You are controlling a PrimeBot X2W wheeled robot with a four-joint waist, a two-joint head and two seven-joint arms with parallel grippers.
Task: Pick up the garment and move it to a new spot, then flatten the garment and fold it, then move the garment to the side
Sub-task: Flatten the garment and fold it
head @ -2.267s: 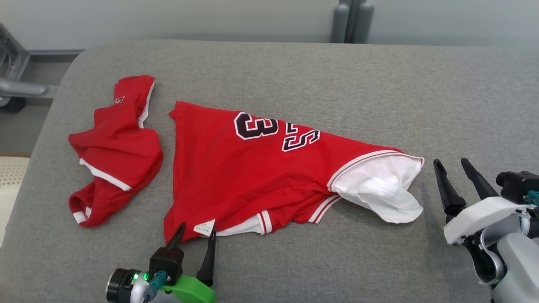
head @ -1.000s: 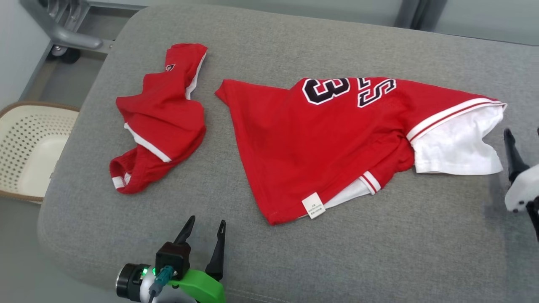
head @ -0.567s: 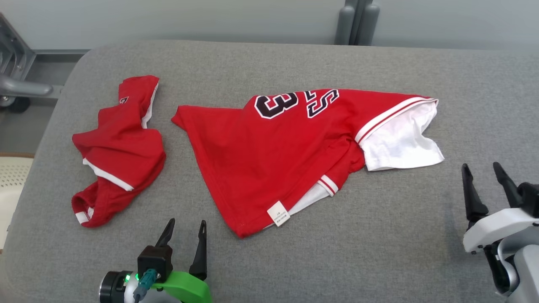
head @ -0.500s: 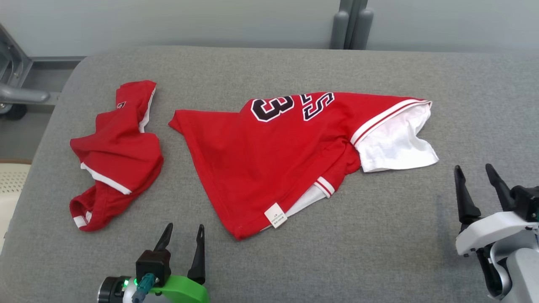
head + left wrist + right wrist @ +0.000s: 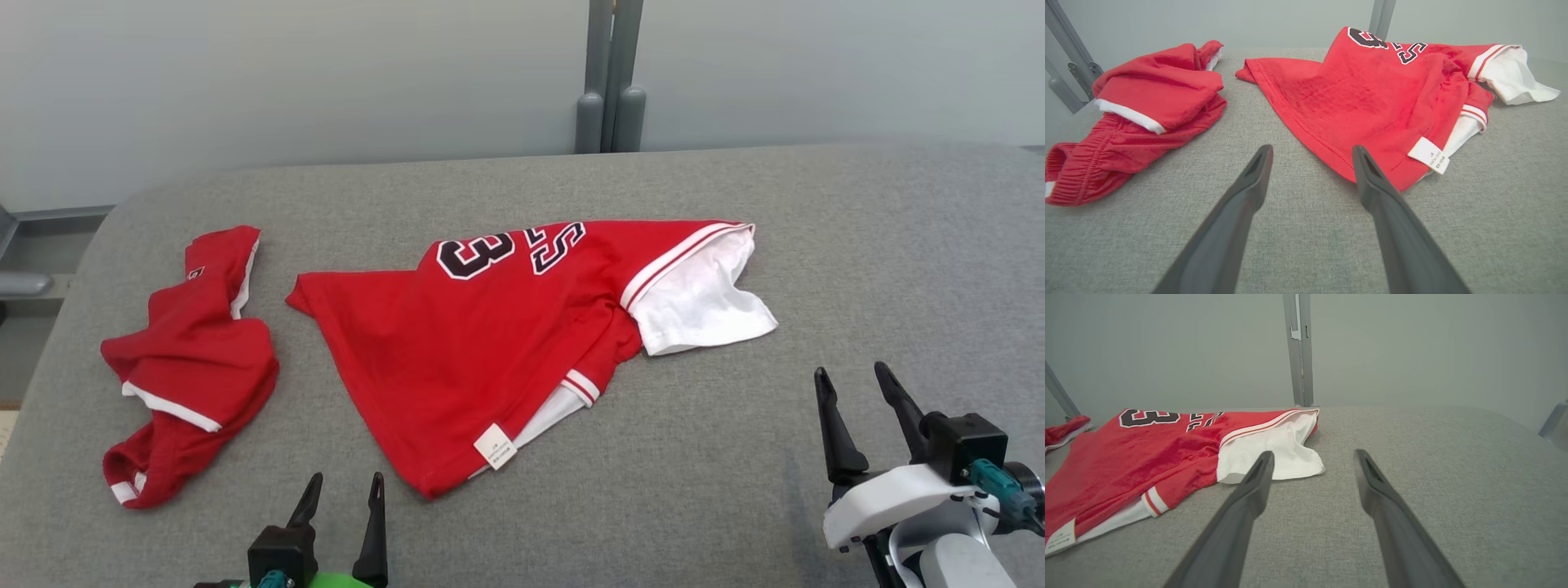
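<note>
Head view puts the jersey (image 5: 490, 343) just ahead of my left gripper (image 5: 347, 478), farther from my right gripper (image 5: 849, 369); both hang released.

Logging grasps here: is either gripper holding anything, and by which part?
Nothing is held. The left gripper and the right gripper are both open and empty, clear of the red jersey lying on the grey cushion.

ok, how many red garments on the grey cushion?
2. Crumpled red shorts with white trim at the left; larger red numbered jersey with white sleeves in the middle, separate.
</note>
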